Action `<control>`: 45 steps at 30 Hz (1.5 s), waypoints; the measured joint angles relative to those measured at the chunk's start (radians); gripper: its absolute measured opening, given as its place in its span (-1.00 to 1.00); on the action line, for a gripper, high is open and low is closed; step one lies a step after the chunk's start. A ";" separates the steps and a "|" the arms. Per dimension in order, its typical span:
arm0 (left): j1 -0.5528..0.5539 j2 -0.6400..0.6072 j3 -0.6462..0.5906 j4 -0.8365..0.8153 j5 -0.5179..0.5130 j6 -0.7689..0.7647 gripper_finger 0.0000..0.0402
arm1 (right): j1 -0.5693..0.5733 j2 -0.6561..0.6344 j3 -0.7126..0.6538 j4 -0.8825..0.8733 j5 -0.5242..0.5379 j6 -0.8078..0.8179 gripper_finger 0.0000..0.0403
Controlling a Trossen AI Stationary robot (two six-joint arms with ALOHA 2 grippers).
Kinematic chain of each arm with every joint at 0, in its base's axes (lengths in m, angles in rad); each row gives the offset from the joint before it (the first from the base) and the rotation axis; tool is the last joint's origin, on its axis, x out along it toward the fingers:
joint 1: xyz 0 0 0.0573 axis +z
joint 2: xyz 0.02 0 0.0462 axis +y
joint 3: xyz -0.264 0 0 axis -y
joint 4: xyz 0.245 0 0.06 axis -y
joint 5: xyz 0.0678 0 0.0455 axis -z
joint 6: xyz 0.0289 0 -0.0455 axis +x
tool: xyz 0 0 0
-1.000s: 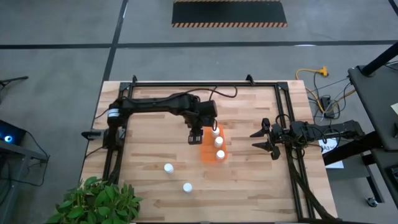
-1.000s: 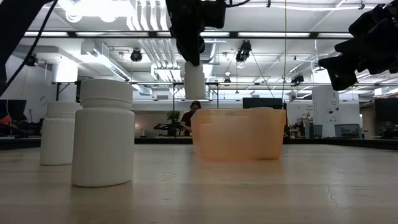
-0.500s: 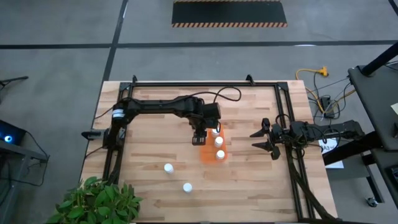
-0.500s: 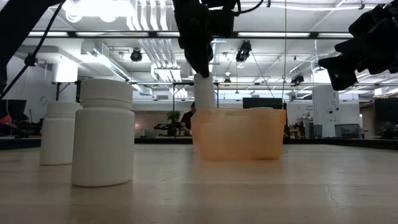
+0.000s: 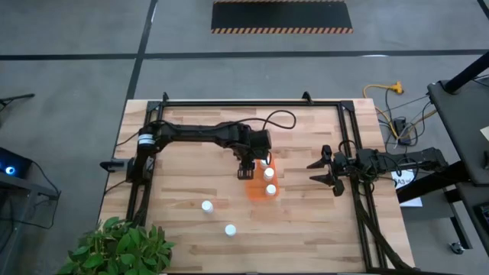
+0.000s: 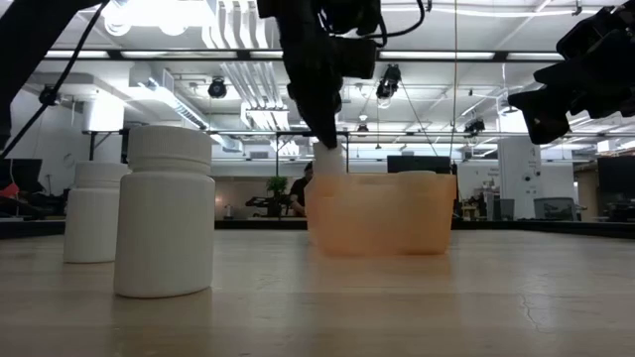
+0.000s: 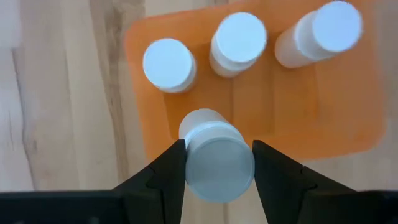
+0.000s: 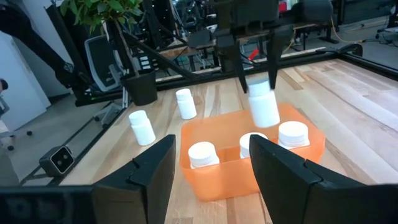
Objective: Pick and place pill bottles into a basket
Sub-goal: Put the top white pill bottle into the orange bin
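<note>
Left gripper (image 7: 219, 163) clamped on a bottle (image 7: 217, 158) between both fingers (image 7: 168, 171), low over the basket (image 7: 348, 112) at frame centre. Right gripper (image 5: 327, 171) parked right, fingers apart.

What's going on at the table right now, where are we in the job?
The left end effector is shut on a pill bottle and holds it over the orange basket, partly lowered below the rim. Three bottles already stand inside along one long side. Two more bottles wait on the wooden table, left of the basket. The right end effector waits open at the table's right side, holding nothing.
</note>
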State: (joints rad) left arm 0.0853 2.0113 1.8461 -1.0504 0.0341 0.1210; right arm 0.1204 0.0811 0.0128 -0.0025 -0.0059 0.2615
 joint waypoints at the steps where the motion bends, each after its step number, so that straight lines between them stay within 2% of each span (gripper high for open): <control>1: 0.000 0.000 -0.008 0.008 -0.010 0.000 -0.30 | 0.000 0.000 0.000 0.000 0.000 0.000 -0.04; 8: 0.002 0.016 -0.025 0.058 -0.038 0.025 -0.30 | 0.000 0.000 0.000 0.000 0.000 0.000 -0.04; 18: 0.005 0.096 -0.024 0.045 -0.040 0.056 -0.30 | 0.000 0.001 0.000 0.001 0.002 0.000 -0.04; 27: 0.005 0.101 -0.022 0.049 -0.071 0.100 -0.30 | 0.000 0.000 0.000 0.000 0.003 0.000 -0.04; 29: 0.007 0.100 -0.022 0.050 -0.075 0.102 -0.24 | 0.000 0.000 0.000 0.000 0.003 0.000 -0.04; 35: 0.008 0.093 -0.022 0.048 -0.097 0.102 0.12 | 0.000 0.000 0.000 0.000 0.003 0.000 -0.04; 45: 0.006 0.008 -0.022 0.037 -0.094 0.089 0.18 | 0.000 0.000 0.000 0.000 0.004 0.000 -0.04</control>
State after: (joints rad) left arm 0.0917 2.0192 1.8236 -1.0133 -0.0601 0.2099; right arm 0.1204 0.0814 0.0128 -0.0023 -0.0017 0.2615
